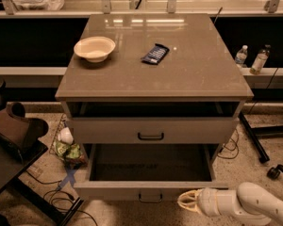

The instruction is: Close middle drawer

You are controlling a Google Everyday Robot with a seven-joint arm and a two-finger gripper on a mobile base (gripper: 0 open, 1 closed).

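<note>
The middle drawer (108, 190) stands pulled far out of the grey-beige cabinet, its dark inside (151, 164) open to view. Its small black bar handle (150, 197) sits at the middle of the flat front. My gripper (188, 202), pale, on a white arm (254, 206), is at the bottom right, right at the drawer front, just right of the handle. The uppermost drawer (151, 130) above is out a little, with the same black handle (150, 136). The lowest drawer is out of view.
On the cabinet top (188, 65) lie a cream bowl (94, 48) and a dark snack packet (155, 53). A dark chair (14, 135), cables and litter (68, 149) lie on the floor at left. Two bottles (252, 58) and a stand leg (254, 140) are at right.
</note>
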